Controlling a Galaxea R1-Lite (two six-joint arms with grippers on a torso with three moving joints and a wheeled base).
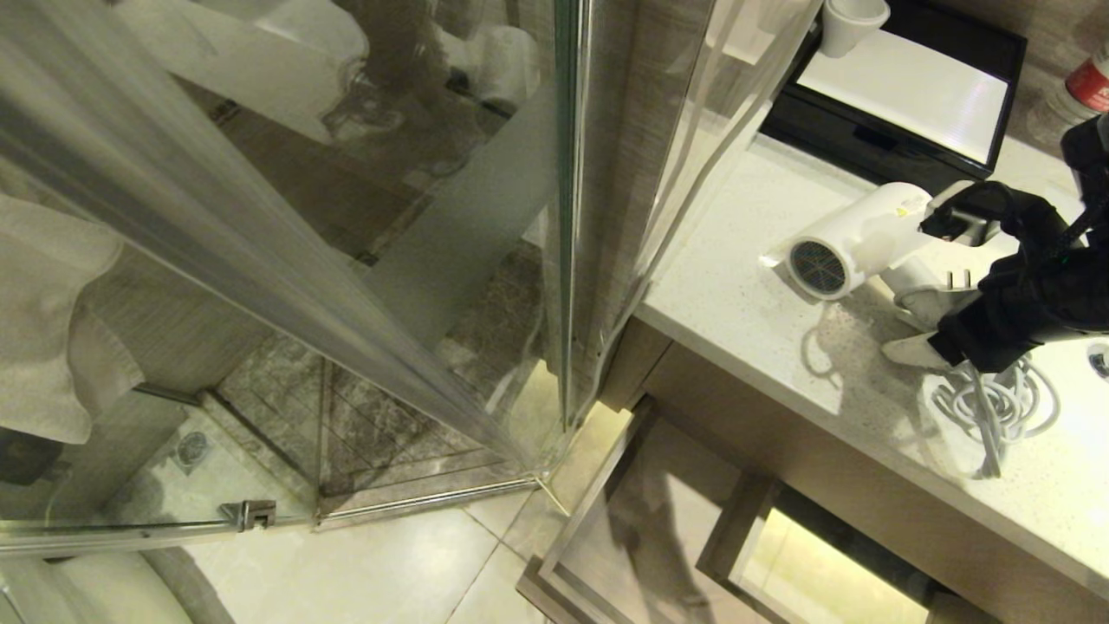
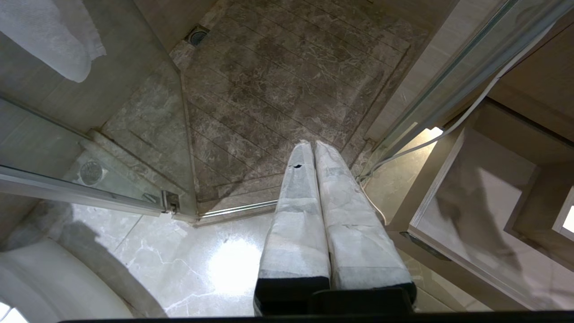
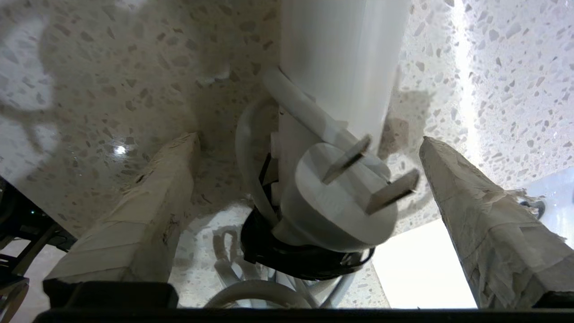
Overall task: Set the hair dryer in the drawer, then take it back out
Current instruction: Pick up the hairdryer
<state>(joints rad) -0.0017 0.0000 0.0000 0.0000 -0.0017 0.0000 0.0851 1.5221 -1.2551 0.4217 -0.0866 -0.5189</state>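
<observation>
The white hair dryer (image 1: pixel 866 234) lies on the speckled countertop (image 1: pixel 745 321), its dark grille end toward the counter's edge. Beside it the white cord (image 1: pixel 996 403) lies coiled. My right gripper (image 1: pixel 936 295) reaches in from the right, open. In the right wrist view the right gripper (image 3: pixel 309 139) straddles the hair dryer's handle (image 3: pixel 341 58), with the two-pin plug (image 3: pixel 341 202) and black strap (image 3: pixel 287 255) between its fingers (image 3: pixel 143 215); neither finger touches them. The drawer (image 1: pixel 641 520) stands pulled out below the counter, nothing inside. My left gripper (image 2: pixel 312 146) hangs shut over the floor, holding nothing.
A glass shower door (image 1: pixel 346 260) fills the left half of the head view. At the back of the counter, a black tray (image 1: pixel 901 104) holds a white cup (image 1: pixel 853 22). A red-labelled bottle (image 1: pixel 1087 82) stands at the far right. A white towel (image 1: pixel 52 321) hangs at the left.
</observation>
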